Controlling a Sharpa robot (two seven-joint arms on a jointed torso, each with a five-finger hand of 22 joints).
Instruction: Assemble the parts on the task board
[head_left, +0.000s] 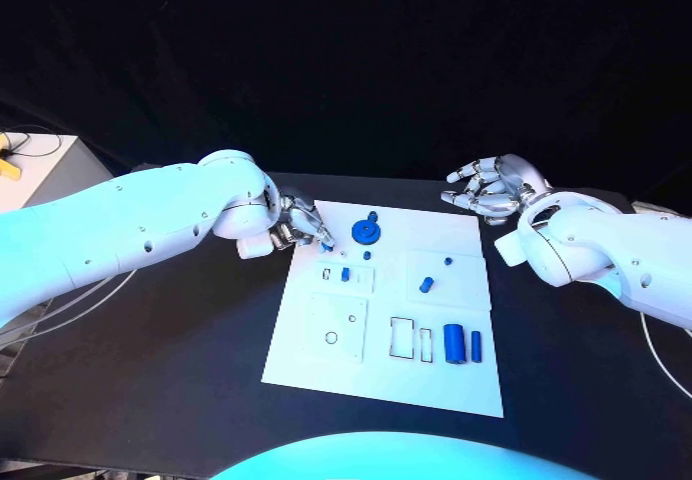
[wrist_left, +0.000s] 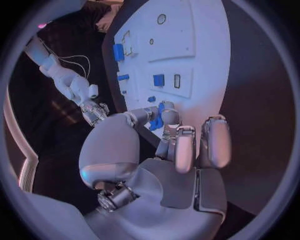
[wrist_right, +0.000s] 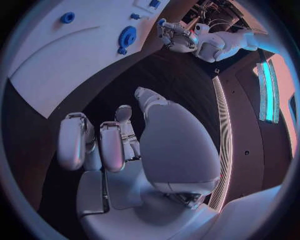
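Task board (head_left: 325, 352) bears no writing.

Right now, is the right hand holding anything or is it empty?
Empty. The right hand hovers off the board's far right corner with fingers curled loosely; its wrist view shows nothing between the fingers.

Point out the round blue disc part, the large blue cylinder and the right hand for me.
Round blue disc part (head_left: 368, 233): head view, on its flat top face.
Large blue cylinder (head_left: 454, 344): head view, middle of its body.
Right hand (head_left: 490, 186): head view, on the palm, off the board.
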